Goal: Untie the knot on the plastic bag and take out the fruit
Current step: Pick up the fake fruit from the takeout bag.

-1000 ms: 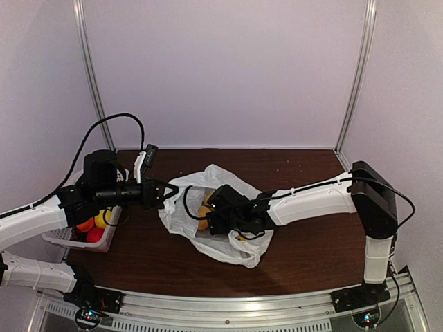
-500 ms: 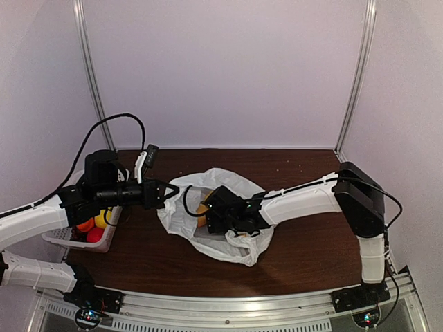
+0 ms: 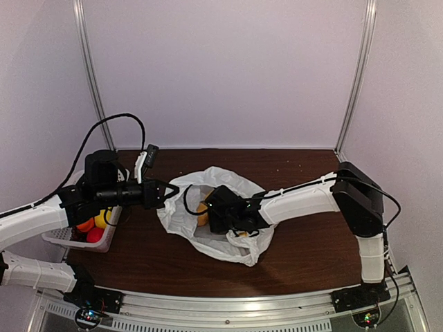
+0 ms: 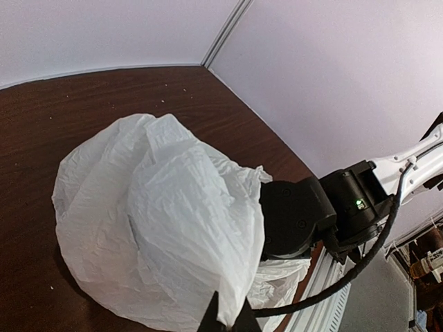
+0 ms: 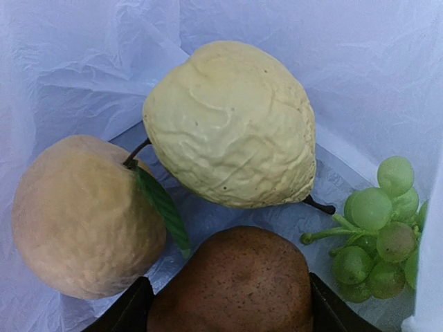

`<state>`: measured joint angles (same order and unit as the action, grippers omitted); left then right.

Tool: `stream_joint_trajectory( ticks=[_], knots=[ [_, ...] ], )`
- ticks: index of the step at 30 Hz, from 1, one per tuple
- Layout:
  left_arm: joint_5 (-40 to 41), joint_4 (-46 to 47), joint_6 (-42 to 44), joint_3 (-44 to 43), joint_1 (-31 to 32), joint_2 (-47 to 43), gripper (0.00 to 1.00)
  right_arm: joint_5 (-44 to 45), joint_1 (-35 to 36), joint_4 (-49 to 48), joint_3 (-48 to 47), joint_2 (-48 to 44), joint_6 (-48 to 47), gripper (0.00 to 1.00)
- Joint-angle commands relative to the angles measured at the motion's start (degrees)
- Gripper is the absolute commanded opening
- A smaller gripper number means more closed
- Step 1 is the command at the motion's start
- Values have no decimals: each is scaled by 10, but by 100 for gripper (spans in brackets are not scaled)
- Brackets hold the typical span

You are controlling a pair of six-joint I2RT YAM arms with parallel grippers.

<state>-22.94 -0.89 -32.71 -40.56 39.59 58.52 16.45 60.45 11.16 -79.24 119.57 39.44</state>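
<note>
Item: plastic bag (image 4: 173, 207).
My left hand (image 4: 226, 319) clenched on it; my right hand (image 5: 228, 315) flanks a brown fruit (image 5: 228, 270) inside, grip I cannot tell.

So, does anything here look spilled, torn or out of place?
Nothing stands out. The bag lies open on the table, its edge pinched by the left fingers; I see no tear. The right fingers flank the brown fruit inside, and the other fruit there looks whole.
</note>
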Motion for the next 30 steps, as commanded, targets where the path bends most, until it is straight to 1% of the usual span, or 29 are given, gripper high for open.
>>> stream_joint_trajectory(
  ticks=[1, 6, 10, 15, 20, 25, 30],
  knots=[
    [9, 15, -3, -6, 2, 2, 0, -10, -3, -20, 19, -36, -1, 50],
    [70, -42, -21, -35, 2, 13, 0, -47, -1, -78, 56, -81, -32, 49],
    [73, -37, -36, -40, 2, 25, 0, -80, 7, -134, 104, -141, -72, 48],
    [75, -30, -56, -46, 2, 31, 0, -125, 25, -178, 166, -222, -124, 47],
    [77, -32, -68, -53, 2, 32, 0, -161, 50, -211, 217, -307, -150, 48],
    [85, -38, -79, -53, 2, 32, 0, -206, 75, -227, 219, -367, -171, 48],
    [76, -36, -85, -57, 2, 39, 0, -252, 91, -238, 193, -382, -176, 48]
  ],
)
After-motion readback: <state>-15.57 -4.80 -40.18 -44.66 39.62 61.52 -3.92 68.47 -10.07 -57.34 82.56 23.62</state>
